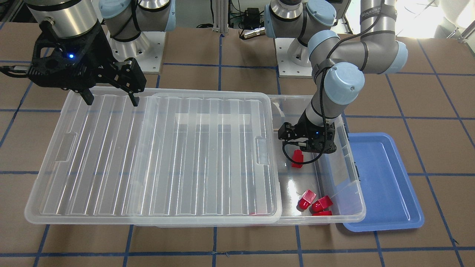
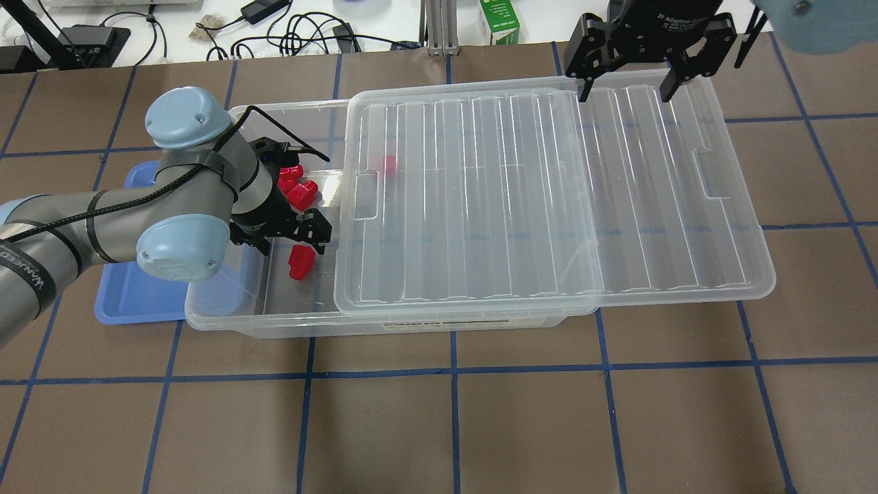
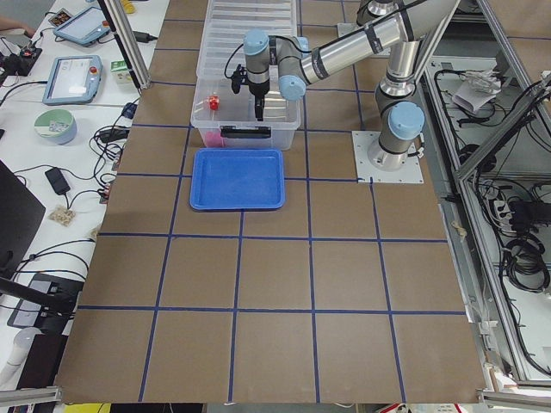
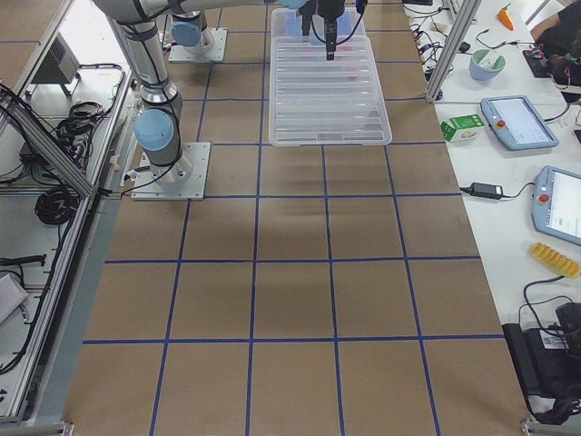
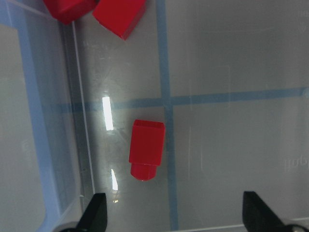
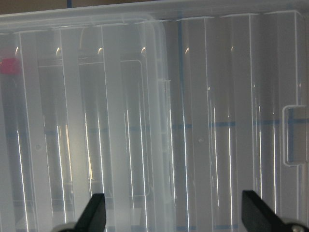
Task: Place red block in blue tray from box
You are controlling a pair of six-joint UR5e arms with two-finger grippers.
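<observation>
Brown gridded table (image 2: 480, 425), left gripper (image 5: 176, 212) spread above red block (image 5: 146, 150) in box (image 2: 384, 322), right gripper (image 2: 624, 88) spread over lid (image 2: 549, 206), "WANEED" arm strap (image 2: 26, 269).

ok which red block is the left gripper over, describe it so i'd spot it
Find the big clear box with its lid slid aside and look in the uncovered end beside the blue tray. The red block lies alone under the left gripper, apart from the other red blocks bunched together.
</observation>
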